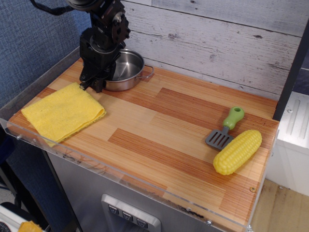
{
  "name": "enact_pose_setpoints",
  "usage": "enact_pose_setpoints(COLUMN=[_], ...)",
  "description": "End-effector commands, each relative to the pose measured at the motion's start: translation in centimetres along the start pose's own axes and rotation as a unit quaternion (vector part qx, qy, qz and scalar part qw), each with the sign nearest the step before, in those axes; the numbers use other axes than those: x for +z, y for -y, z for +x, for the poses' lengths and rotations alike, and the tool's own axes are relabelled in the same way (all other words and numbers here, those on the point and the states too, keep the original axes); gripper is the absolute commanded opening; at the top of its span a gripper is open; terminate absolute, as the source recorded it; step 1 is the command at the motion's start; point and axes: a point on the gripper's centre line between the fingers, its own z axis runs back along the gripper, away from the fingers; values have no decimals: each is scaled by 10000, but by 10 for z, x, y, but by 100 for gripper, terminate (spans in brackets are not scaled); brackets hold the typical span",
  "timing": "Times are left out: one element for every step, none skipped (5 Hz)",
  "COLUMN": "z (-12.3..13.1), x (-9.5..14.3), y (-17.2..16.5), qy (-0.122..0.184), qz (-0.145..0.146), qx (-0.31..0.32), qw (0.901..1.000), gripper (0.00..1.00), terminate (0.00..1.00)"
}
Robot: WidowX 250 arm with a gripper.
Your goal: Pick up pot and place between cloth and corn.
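Note:
The shiny steel pot (126, 66) stands at the back left of the wooden table top, with one wire loop handle (146, 74) showing on its right. My gripper (92, 87) points down at the pot's left front rim, low over the table, and hides that side of the pot. Its fingers look a little apart, with nothing held. The yellow cloth (63, 112) lies flat just in front of and left of the gripper. The yellow corn cob (237, 151) lies at the far right front.
A grey spatula with a green handle (225, 127) lies just behind the corn. A grey plank wall (217, 43) runs close behind the pot. A clear plastic lip (120, 180) edges the table's front and left side.

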Motion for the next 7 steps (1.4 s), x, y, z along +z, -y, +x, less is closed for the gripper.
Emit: enact_pose_setpoints(z=[4,3,10,22,36,47,39], x=[17,21,35,60,88,115,144], y=[2,0,-2,-9,-16,-23,-29], qy=[155,92,-55,-55,12,73,92], qz=[-216,-233,-310,-366,-430,-487,-748], qx=[-1,-60,-92,-83,-103,-153,-310], qw=[9996,9997,9995,9993,9990,9987,9967], gripper=[0,0,0,0,0,0,0], terminate=[0,0,0,0,0,0,0])
